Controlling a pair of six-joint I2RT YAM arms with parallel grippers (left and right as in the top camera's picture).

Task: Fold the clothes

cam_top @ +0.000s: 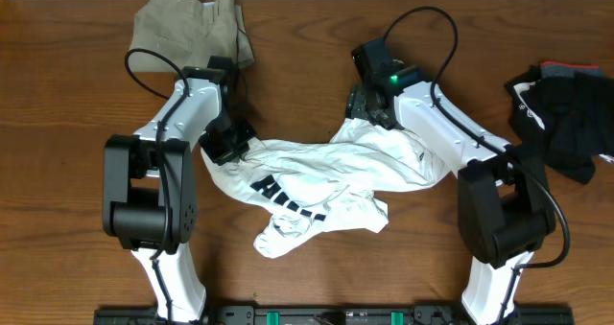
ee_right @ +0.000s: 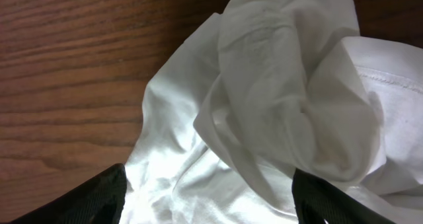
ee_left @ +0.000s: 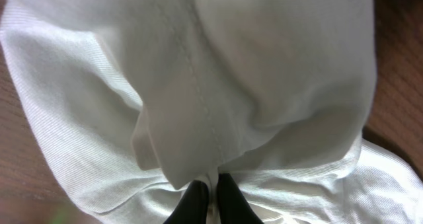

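Nearest the front edge of the table, the white T-shirt is lying crumpled across the middle of the wood. Its lowest fold is trailing toward the arm bases and its black block print is facing up. Just behind that, at the shirt's left end, the left gripper is resting on the cloth. In the wrist view its two black fingers are standing almost together, pinching a thin ridge of white fabric, with a seamed fold hanging above them. A little farther back, at the shirt's right end, the right gripper is sitting over a bunched lump of the same shirt. Its fingers are standing wide apart on either side of the lump and are not clamping it. Farther back on the right, the black bundle is sitting well apart from the shirt. At the far edge on the left, the beige trousers are lying in a rough heap.
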